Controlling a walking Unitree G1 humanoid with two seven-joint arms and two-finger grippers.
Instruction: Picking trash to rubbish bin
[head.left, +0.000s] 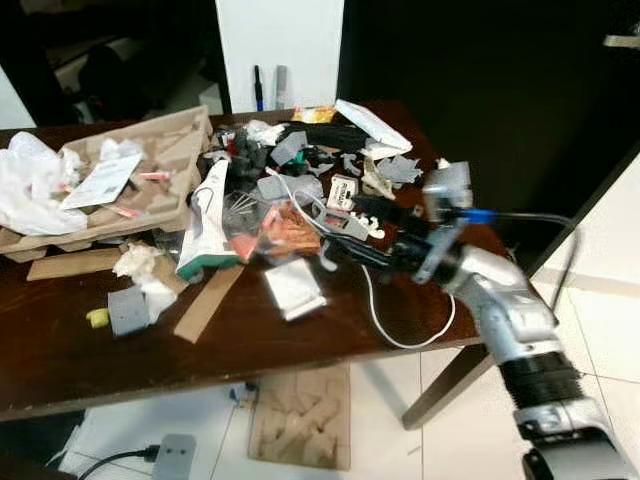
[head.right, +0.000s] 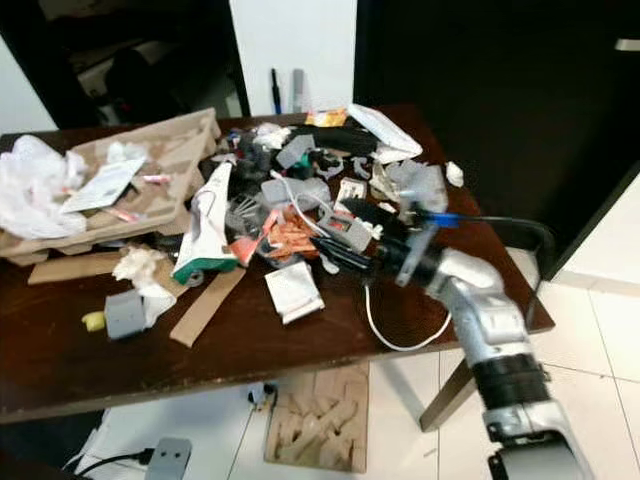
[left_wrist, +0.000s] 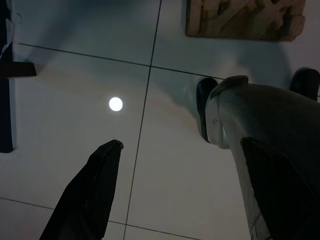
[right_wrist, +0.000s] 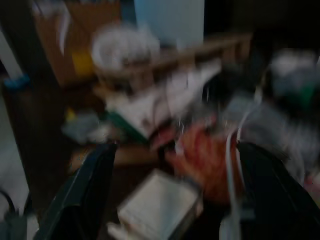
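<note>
An indoor room of a home or small office, untidy and in use. A dark brown wooden desk (head.left: 60, 360) stands on a floor of large pale glossy tiles (head.left: 600, 330), with a white wall panel (head.left: 280, 45) and dark doors or cabinets behind it. The desk top is heaped with household litter: a moulded brown cardboard packing tray (head.left: 160, 165), crumpled white plastic bags (head.left: 30, 185), a white and green squeezed tube (head.left: 205, 225), grey plastic scraps, and a loose white cable (head.left: 400, 335). Another cardboard insert (head.left: 300, 415) lies on the tiles under the desk.
</note>
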